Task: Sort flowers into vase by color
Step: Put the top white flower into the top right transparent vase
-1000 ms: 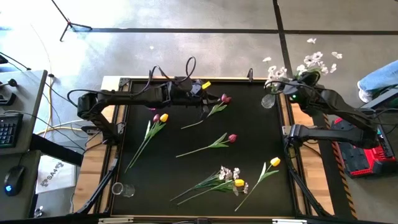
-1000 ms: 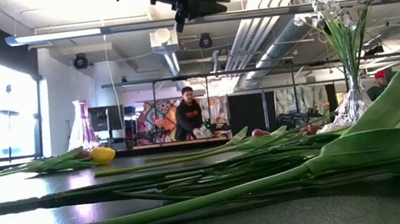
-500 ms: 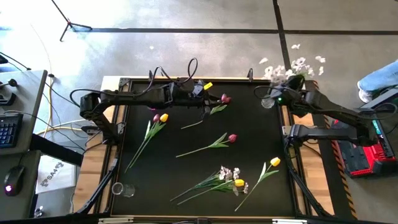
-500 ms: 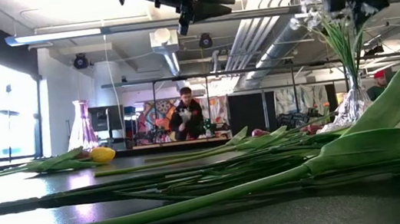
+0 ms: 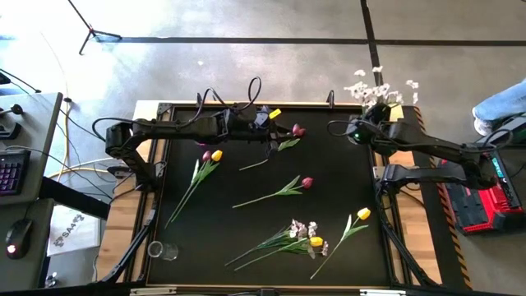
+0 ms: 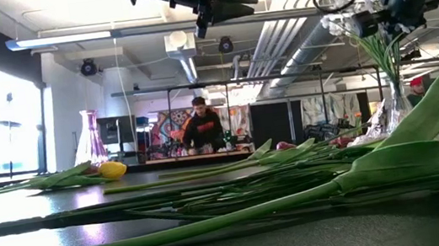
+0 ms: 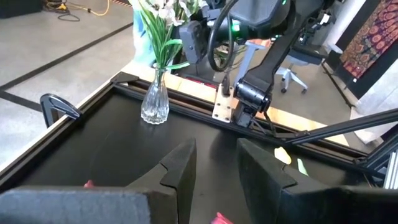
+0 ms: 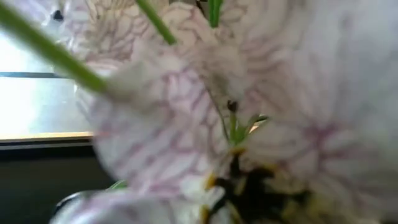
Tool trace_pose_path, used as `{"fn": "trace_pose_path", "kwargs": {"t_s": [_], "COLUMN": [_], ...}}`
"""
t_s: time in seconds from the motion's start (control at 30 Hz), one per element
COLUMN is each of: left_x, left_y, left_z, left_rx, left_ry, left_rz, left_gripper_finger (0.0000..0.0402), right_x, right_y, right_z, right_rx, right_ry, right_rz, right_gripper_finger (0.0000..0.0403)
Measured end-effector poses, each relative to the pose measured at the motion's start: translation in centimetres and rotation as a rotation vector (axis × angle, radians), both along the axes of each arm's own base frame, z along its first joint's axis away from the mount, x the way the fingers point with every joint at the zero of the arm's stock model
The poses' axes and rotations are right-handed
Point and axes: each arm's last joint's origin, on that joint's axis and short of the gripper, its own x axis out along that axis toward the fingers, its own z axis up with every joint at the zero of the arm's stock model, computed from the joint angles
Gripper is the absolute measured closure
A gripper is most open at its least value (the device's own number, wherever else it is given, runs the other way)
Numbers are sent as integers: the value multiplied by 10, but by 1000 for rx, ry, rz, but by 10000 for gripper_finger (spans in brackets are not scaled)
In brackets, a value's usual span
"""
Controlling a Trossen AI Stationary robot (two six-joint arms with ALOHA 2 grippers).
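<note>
Right gripper (image 5: 367, 130): fingers pressed together on the green stems of a white blossom spray (image 5: 376, 85), directly above the clear glass vase (image 7: 154, 102) at the table's far right corner.
Left gripper (image 7: 214, 163): fingers partly spread with nothing between them, raised over the far edge of the black table (image 5: 246, 222), well to the left of the vase.
White spray axis: stems stand nearly upright in the vase neck, blossoms at the top, leaning away beyond the far table edge.
Loose flowers on the table, counted from above: three dark red tulips, three yellow tulips, one more white spray.
Red tulips: one (image 5: 297, 131) left of the vase near the left gripper, one (image 5: 306, 182) nearer the table's centre, one beside the far-left yellow tulip; all lie with stems running down-left and heads pointing toward the vase side.
Yellow tulips: one (image 5: 216, 154) far left of the vase, beside a red tulip; one (image 5: 363, 214) straight in front of the vase; one (image 5: 316, 242) tangled with the lying white spray (image 5: 301, 228).
Second glass (image 5: 163, 250): small, clear, at the corner diagonally opposite the vase.
Hard to make out: right wrist view is filled with blurred petals; from above the vase is hidden under the right gripper; the far-left red tulip's stem merges with its neighbour's.
Background: a person (image 6: 200, 128) stands at a distant bench.
</note>
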Motion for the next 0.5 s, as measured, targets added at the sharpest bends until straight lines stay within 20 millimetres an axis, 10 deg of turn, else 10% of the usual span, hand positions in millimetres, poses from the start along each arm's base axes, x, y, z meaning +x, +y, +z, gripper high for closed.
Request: {"fn": "trace_pose_path", "kwargs": {"t_s": [0.5], "left_x": [-1], "left_y": [-2], "left_z": [-4], "left_rx": [-17], "left_ry": [40], "left_rz": [-27], "left_gripper_finger": [296], "right_x": [-5], "right_y": [3], "right_z": [44], "right_rx": [23], "right_ry": [-13], "right_rz": [71], "right_gripper_finger": [274]}}
